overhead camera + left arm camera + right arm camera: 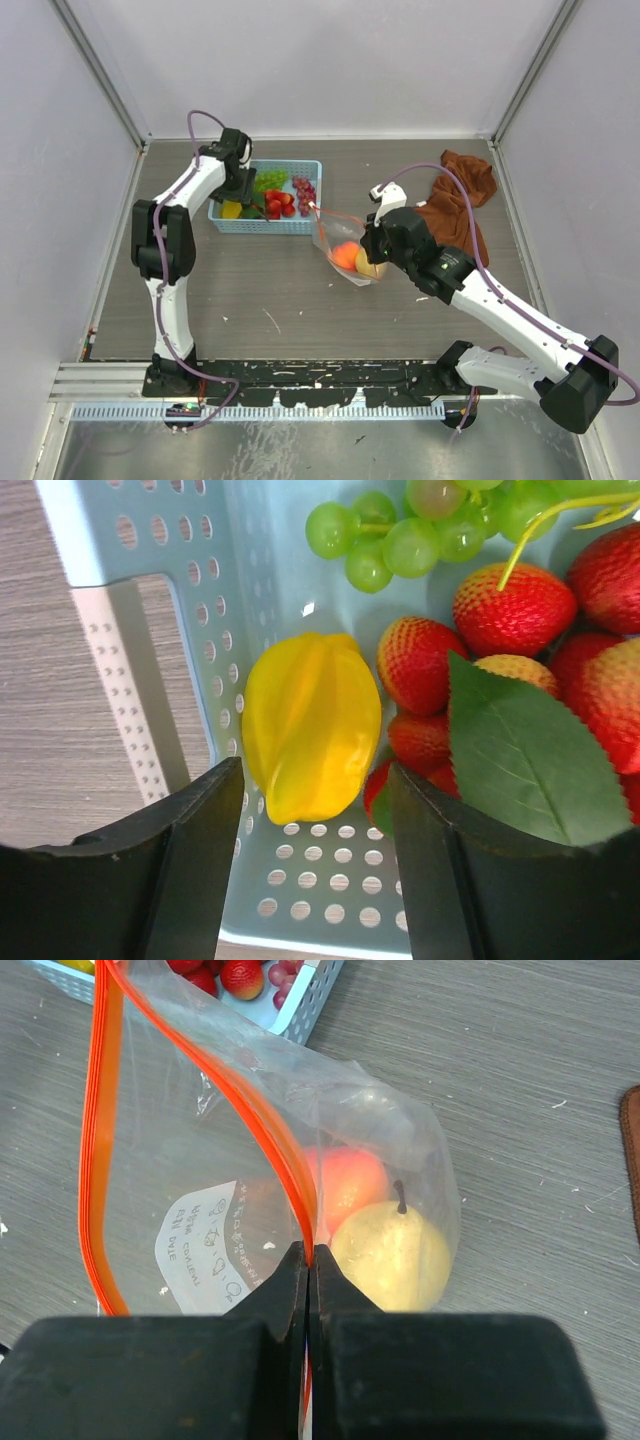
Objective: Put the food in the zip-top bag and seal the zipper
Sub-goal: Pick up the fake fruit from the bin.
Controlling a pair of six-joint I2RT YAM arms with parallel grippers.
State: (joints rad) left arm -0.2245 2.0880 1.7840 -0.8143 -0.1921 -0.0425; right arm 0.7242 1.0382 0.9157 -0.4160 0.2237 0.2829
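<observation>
My left gripper [315,780] hangs open inside the light-blue basket [80,530], its fingers on either side of the lower end of the yellow piece [312,725] without touching it. Beside that piece lie red strawberries [510,605], green grapes [400,530] and a green leaf [530,760]. Purple grapes [303,190] sit at the basket's right end. My right gripper [310,1252] is shut on the red-orange zipper [100,1140] of the zip-top bag [200,1160], holding its mouth open toward the basket. Inside the bag are a yellow pear [390,1255] and an orange-red peach [350,1180].
A rust-brown cloth [460,200] lies bunched at the back right, just behind my right arm. The basket [265,226] stands at the back centre-left, the bag [345,255] next to its right corner. Grey walls close in the table on three sides.
</observation>
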